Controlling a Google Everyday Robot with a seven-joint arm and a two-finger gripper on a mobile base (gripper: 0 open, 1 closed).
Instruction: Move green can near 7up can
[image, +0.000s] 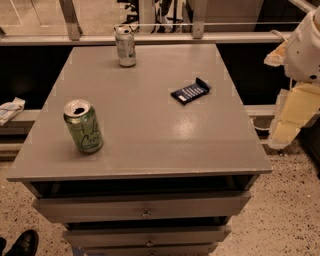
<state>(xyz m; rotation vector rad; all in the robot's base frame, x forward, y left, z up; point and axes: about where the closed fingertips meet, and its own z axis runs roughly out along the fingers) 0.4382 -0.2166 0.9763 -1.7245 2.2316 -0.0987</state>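
The green can (83, 126) stands upright near the front left of the grey table top (150, 130); it is light green with dark cursive lettering and an opened silver top. The 7up can (125, 46), silvery-white with faint green marks, stands upright at the far edge, left of the middle. The two cans are far apart. My gripper (292, 117) hangs off the table's right side, beyond its edge, away from both cans and holding nothing.
A dark blue snack bar wrapper (190, 91) lies right of the table's middle. Drawers (145, 210) sit under the top. A railing (150, 37) runs behind the table. A black shoe (22, 243) is on the floor at the front left.
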